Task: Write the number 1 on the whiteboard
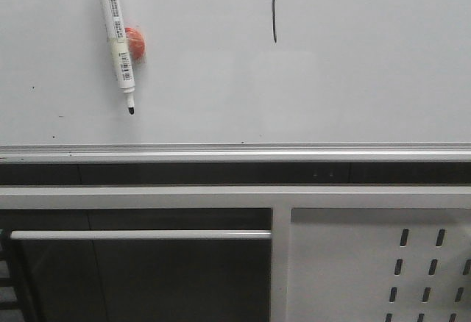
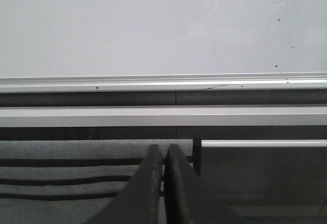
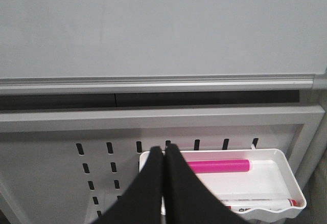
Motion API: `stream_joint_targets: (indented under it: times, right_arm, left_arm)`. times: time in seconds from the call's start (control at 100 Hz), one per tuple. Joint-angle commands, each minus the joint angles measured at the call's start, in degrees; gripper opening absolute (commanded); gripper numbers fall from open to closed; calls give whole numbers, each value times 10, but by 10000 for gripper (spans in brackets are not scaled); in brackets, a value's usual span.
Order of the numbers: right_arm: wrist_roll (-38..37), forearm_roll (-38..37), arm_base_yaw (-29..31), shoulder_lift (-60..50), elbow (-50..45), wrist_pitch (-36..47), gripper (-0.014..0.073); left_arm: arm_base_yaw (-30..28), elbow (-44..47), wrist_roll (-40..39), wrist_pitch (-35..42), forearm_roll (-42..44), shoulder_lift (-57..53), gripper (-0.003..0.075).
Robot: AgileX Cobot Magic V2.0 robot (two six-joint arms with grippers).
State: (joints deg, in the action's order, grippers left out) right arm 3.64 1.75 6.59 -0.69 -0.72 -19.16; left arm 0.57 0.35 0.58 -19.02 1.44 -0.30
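Nearest, below the board, the left gripper [image 2: 163, 183] hangs with its two dark jaws pressed together on nothing, over grey slatted framework; the right gripper [image 3: 164, 183] is likewise closed and empty, its matte black jaws meeting just in front of a white plastic tray [image 3: 286, 175] hooked on the white metal panel with slotted holes [image 1: 375, 263]; in that tray lie two things, a pink cylinder [image 3: 218, 165] and, at the near rim, a white pen with a red end [image 3: 265, 202], partly hidden; rows of short slanted slots run across the panel, and beside it a pale horizontal bar [image 1: 140, 234] crosses a dark opening; above this a grey frame rail, a dark gap, then the single silver edge rail [image 1: 235, 149] closing the lower edge of the whiteboard [image 1: 353, 79]; the board is flat, glossy white-grey, with a few tiny black specks, and broad bare room spreads to both sides along this surface; on it one marker pen [image 1: 118, 34], white-barrelled with barcode labels and an uncapped black tip pointing down, lies tilted over a small orange-red round object [image 1: 135, 43]; farthest up, well right of the pen, the number 1 [image 1: 274, 6] shows as one thin black, nearly straight stroke running off the top of the front view.
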Motion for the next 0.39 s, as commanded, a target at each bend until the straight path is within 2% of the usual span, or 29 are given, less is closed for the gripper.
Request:
stream_joint_targets:
  times: [0.0, 0.38]
  right_arm:
    - [7, 6, 3, -9, -16, 15, -71]
    - [7, 6, 3, -9, -16, 15, -71]
  left_arm:
    - [-2, 12, -6, 33, -6, -16, -18]
    - [-2, 12, -6, 33, -6, -16, -18]
